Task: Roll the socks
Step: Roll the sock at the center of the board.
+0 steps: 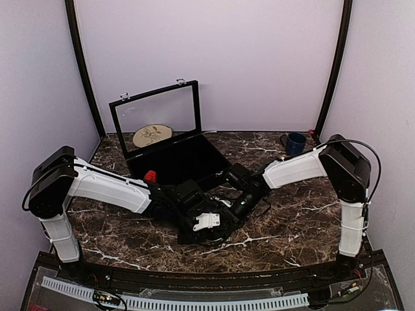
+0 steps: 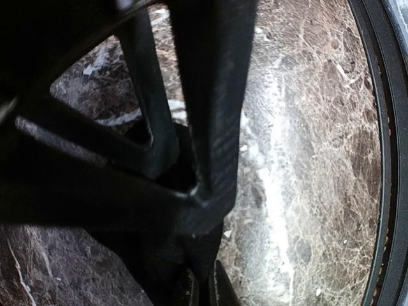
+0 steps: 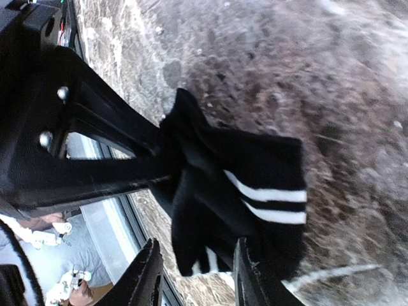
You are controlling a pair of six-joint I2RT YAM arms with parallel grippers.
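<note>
The black ankle sock point(image 3: 255, 185) with white stripes lies crumpled on the marble table. My left gripper point(image 2: 207, 284) is shut on its bunched edge; its fingers point(image 3: 127, 169) reach in from the left in the right wrist view. My right gripper point(image 3: 197, 248) is open, with the sock's lower fold between its fingertips. In the top view both grippers meet at the table's middle, the left one point(image 1: 211, 223) and the right one point(image 1: 243, 204), and they hide the sock. A small red thing point(image 1: 150, 175) shows beside the left arm; I cannot tell whether it is the red sock.
A black case point(image 1: 139, 170) with its glass lid raised stands behind the grippers. A round disc with a plant drawing point(image 1: 152, 135) leans at the back left. A blue mug point(image 1: 295, 142) stands at the back right. The table's black front rim point(image 2: 382, 159) runs close by.
</note>
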